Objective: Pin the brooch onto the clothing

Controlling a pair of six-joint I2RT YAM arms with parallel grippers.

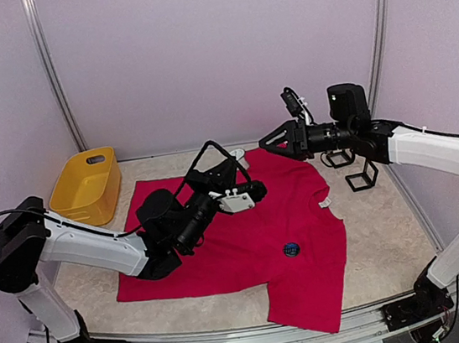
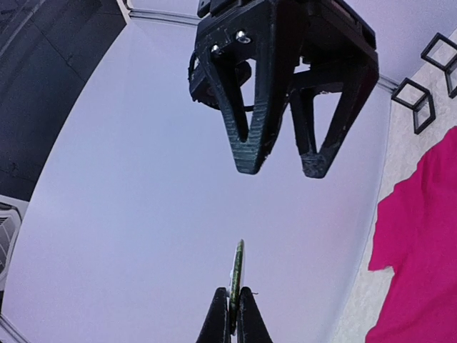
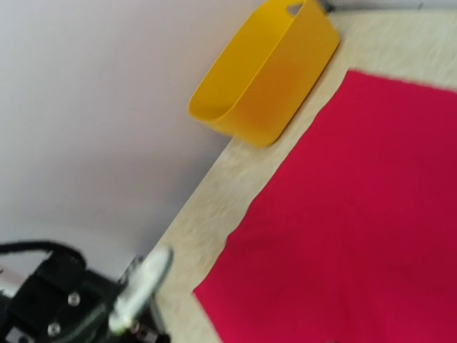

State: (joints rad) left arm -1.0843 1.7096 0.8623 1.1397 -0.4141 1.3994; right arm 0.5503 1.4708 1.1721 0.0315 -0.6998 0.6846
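My right wrist camera shows none of its own fingers, and the pale shiny lump at its lower left is too blurred to name with certainty. From above, whatever sits at the tip of my left pincer (image 1: 257, 190) is too small to make out. The left wrist view settles it: those two fingers are pressed together on the brooch (image 2: 236, 275), a thin white disc seen edge-on, standing up from between the tips. Straight ahead of it and apart from it hangs my right pincer (image 2: 282, 166), pointing back at the brooch with its fingers spread wide and nothing between them. My left pincer is in the air over the shirt (image 1: 248, 245), and the right one is near its far edge. The shirt lies spread flat on the table (image 1: 382, 240). A small dark round spot (image 1: 291, 250) sits on it, and I cannot tell what it is. The yellow tub (image 1: 88, 188) stands at the far left, just off the shirt's corner. From above I see only its own yellow floor and walls, and the right wrist view shows its outer side and part of its inside. Two black wire cubes (image 1: 362, 176) stand beyond the shirt's right side.
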